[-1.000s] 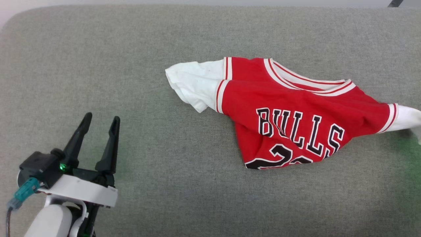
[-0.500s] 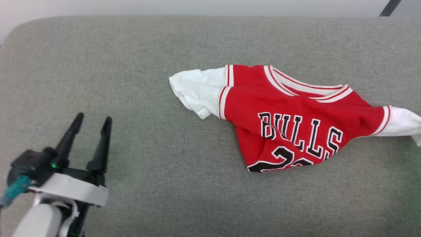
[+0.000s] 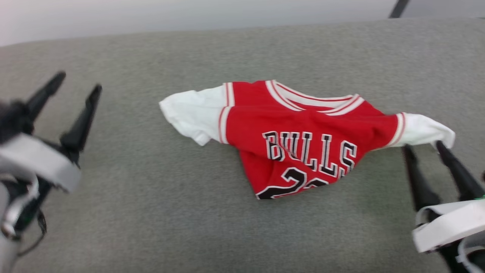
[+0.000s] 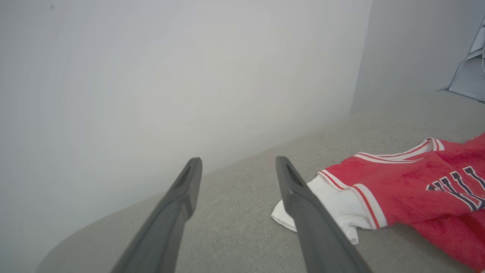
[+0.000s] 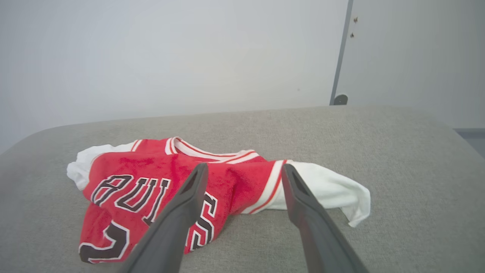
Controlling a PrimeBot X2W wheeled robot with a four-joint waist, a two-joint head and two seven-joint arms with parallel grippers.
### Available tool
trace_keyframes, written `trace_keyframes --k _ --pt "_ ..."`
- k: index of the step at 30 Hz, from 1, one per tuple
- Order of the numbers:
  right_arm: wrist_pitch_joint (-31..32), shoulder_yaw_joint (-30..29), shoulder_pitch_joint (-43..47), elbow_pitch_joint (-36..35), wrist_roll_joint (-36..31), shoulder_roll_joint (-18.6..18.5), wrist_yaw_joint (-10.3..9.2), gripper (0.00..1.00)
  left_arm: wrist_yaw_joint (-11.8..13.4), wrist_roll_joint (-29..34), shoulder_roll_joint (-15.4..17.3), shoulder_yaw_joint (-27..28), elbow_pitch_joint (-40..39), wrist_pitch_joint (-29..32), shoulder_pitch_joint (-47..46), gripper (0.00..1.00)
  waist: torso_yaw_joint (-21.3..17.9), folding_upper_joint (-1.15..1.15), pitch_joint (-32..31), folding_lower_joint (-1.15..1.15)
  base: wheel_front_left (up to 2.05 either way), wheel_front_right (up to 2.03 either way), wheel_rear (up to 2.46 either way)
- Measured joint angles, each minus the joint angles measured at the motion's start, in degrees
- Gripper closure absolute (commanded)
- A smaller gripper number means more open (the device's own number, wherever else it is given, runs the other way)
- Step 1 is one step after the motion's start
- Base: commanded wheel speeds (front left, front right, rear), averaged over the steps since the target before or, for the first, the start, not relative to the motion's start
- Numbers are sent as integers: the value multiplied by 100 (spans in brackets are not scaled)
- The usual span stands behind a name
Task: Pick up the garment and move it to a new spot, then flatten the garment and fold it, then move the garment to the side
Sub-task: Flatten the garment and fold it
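The garment (image 3: 303, 125) is a red T-shirt with white sleeve ends, lying crumpled on the grey cushioned surface (image 3: 170, 212). "BULLS" and part of a number face up. My left gripper (image 3: 79, 82) is open and empty, well off to the left of the white left sleeve. In the left wrist view its fingers (image 4: 238, 161) frame bare cushion, with the garment (image 4: 398, 185) to their right. My right gripper (image 3: 423, 146) stands open just below the right white sleeve, its fingertips well above the cushion. In the right wrist view the right gripper (image 5: 244, 167) hovers in front of the garment (image 5: 144, 170), holding nothing.
A pale wall (image 5: 170, 49) rises behind the cushion's far edge. A dark pole (image 3: 396, 8) leans at the back right, and a metal frame (image 4: 464, 66) stands beyond the cushion in the left wrist view. The cushion has rounded corners.
The head camera has shifted, so the whole picture moved. My right gripper has come into view, open, below the right sleeve. The left gripper sits higher in the picture. The garment keeps its shape.
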Motion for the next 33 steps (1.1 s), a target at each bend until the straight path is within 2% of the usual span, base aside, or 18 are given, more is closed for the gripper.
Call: trace_keyframes --k 4,9,16,28,33 --pt "-425 515 48 -187 -320 137 0 0 -23 -603 218 -522 229 634 -726 0 -238 0 44 0 0 0 0" --pt "-871 886 68 -267 -776 296 0 0 -31 -1319 679 -1816 494 1521 -1735 0 -539 0 170 0 0 0 0" --pt "-1222 1263 85 -226 -883 437 0 0 -33 -2317 1213 -3332 1115 2558 -3073 0 -959 0 512 0 0 0 0" --pt "-1588 1561 95 -196 -751 457 0 0 -32 -3341 1717 -4885 1668 3521 -4334 0 -1636 0 1148 0 0 0 0" --pt "-1614 1662 97 -225 -651 459 0 0 -32 -3470 1834 -5343 1695 3498 -4660 0 -1808 0 1315 0 0 0 0"
